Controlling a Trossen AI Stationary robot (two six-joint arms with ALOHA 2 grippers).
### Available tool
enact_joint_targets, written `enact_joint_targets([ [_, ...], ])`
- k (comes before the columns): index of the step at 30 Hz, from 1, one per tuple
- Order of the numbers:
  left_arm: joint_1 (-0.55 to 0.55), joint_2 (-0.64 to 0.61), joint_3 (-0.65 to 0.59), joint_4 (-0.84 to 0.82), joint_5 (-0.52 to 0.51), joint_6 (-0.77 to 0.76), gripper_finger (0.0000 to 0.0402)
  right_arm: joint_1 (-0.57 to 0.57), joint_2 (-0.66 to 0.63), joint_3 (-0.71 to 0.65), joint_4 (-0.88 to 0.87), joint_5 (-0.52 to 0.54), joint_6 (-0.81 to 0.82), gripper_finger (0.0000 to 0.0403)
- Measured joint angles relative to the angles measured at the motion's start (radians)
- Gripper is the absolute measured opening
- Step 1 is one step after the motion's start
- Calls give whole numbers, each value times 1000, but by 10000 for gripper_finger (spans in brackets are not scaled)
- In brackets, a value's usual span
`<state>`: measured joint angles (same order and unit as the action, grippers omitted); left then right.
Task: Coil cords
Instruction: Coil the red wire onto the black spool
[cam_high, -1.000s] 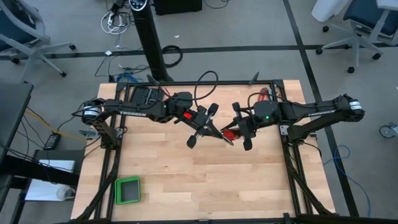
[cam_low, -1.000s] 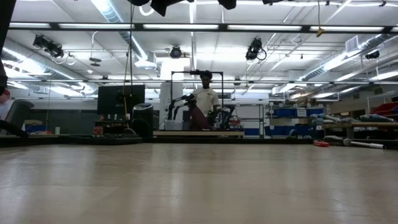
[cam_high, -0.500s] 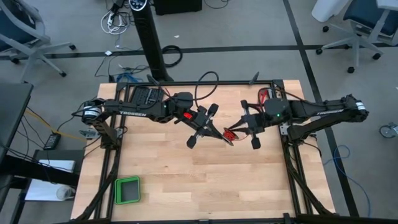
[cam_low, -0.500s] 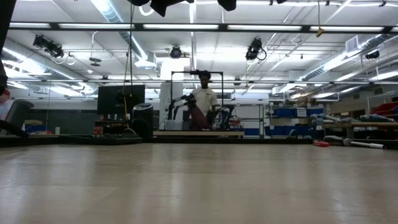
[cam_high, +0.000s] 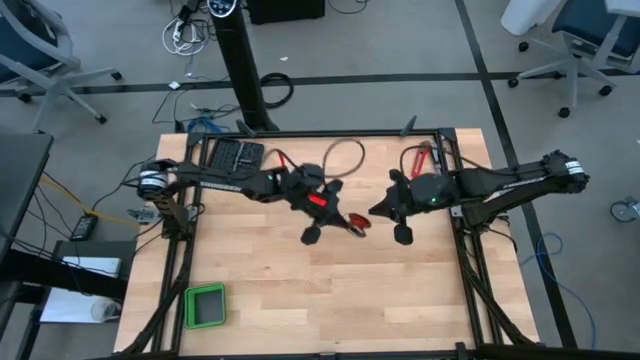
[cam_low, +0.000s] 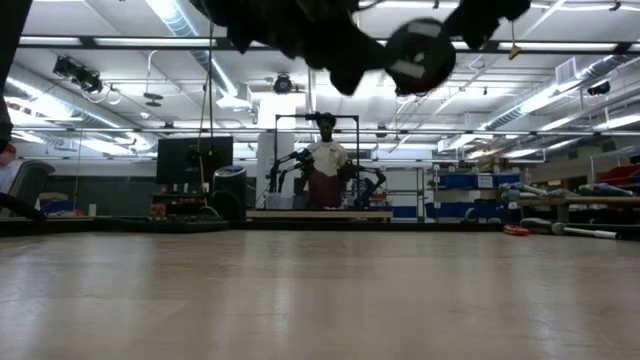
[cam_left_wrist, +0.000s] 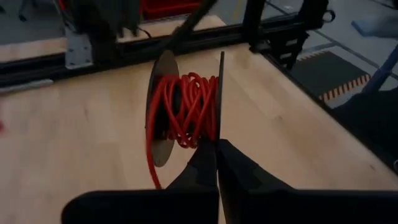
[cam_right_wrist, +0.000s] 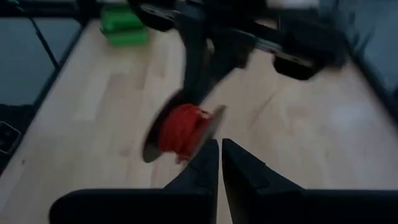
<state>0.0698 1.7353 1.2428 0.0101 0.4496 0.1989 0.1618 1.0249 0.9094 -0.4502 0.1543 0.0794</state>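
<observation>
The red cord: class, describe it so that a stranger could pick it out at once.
Start at the pale wooden table and go to its middle, between the two dark arms. There the left gripper holds a small spool wound with thin red cord, the only bright red coil there.

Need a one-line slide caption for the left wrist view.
Left gripper shut on the flange of a spool wound with red cord, above the wooden table.
</observation>
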Motion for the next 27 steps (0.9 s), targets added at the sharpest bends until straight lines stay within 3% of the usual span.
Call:
enact_joint_targets([
  [6,-19,42,-98,127,-37,-23,1,38,18,-71,25,45,66,18],
  [11,-22,46,-120,136,-81,-2,1,62,18,-152,202,62,60,25],
  [22,-24,44,-113,172,-125,57,1,27,60,-238,389,58,154,92],
  [27,-24,44,-113,180,-137,56,1,19,107,-239,415,59,149,104],
])
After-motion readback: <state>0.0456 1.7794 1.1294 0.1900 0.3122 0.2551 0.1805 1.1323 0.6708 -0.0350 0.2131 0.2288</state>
